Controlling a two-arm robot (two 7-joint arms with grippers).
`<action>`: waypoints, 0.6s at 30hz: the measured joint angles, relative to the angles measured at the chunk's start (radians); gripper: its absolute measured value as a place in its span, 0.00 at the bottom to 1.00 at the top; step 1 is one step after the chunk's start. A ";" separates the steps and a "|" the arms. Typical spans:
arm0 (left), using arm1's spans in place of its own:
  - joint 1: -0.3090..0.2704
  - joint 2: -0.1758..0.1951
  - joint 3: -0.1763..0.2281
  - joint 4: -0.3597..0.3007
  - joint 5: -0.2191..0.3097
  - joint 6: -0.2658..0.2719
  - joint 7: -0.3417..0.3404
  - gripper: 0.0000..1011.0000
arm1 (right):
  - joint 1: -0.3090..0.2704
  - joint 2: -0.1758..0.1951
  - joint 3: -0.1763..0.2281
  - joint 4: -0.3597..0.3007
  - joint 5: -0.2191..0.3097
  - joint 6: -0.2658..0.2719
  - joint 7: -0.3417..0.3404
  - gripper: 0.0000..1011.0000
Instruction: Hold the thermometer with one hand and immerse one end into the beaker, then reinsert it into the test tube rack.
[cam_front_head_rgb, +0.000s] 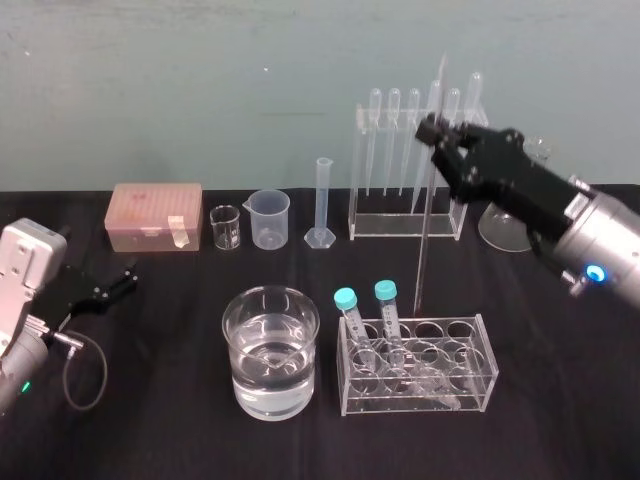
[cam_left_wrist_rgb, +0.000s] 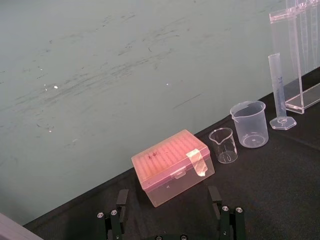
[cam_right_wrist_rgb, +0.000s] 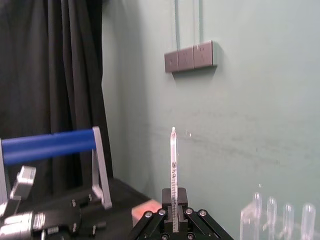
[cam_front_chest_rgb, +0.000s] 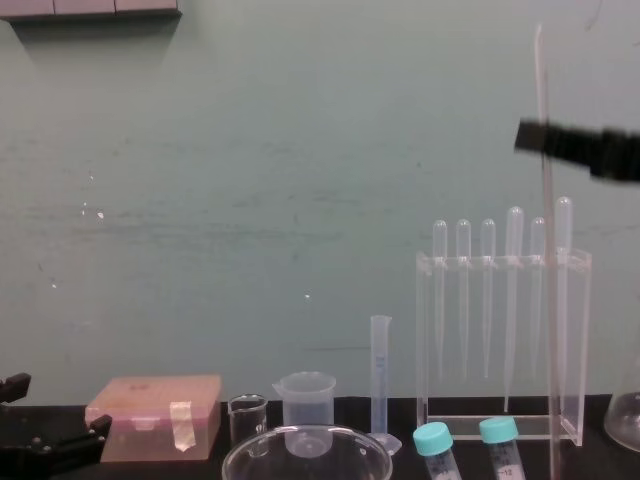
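Note:
My right gripper (cam_front_head_rgb: 438, 135) is shut on the thermometer (cam_front_head_rgb: 428, 230), a long thin glass rod that hangs nearly upright in front of the tall clear test tube rack (cam_front_head_rgb: 357, 170). Its lower end hangs just behind a low rack of capped tubes. The right wrist view has the thermometer (cam_right_wrist_rgb: 173, 165) rising from between the closed fingers (cam_right_wrist_rgb: 174, 200). In the chest view the thermometer (cam_front_chest_rgb: 546, 260) crosses the test tube rack (cam_front_chest_rgb: 428, 340) below the gripper (cam_front_chest_rgb: 572, 147). The wide glass beaker (cam_front_head_rgb: 270, 315), part full of water, stands front centre, well to the left of the rod. My left gripper (cam_front_head_rgb: 110, 285) rests open at the far left.
A low clear rack (cam_front_head_rgb: 480, 375) with two teal-capped tubes stands right of the beaker. Along the back are a pink tip box (cam_front_head_rgb: 155, 215), a tiny glass beaker (cam_front_head_rgb: 225, 227), a plastic spouted beaker (cam_front_head_rgb: 270, 218), a slim measuring cylinder (cam_front_head_rgb: 322, 205) and a flask (cam_front_head_rgb: 505, 230). Several pipettes hang in the tall rack.

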 joint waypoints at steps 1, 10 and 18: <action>0.000 0.000 0.000 0.000 0.000 0.000 0.000 1.00 | 0.015 -0.003 0.005 -0.003 0.010 0.011 0.003 0.06; 0.000 0.000 0.000 0.000 0.000 0.000 0.000 1.00 | 0.172 -0.020 0.014 0.003 0.076 0.111 0.000 0.06; 0.000 0.000 0.000 0.000 0.000 0.000 0.000 1.00 | 0.316 -0.056 -0.065 0.072 0.088 0.143 0.052 0.06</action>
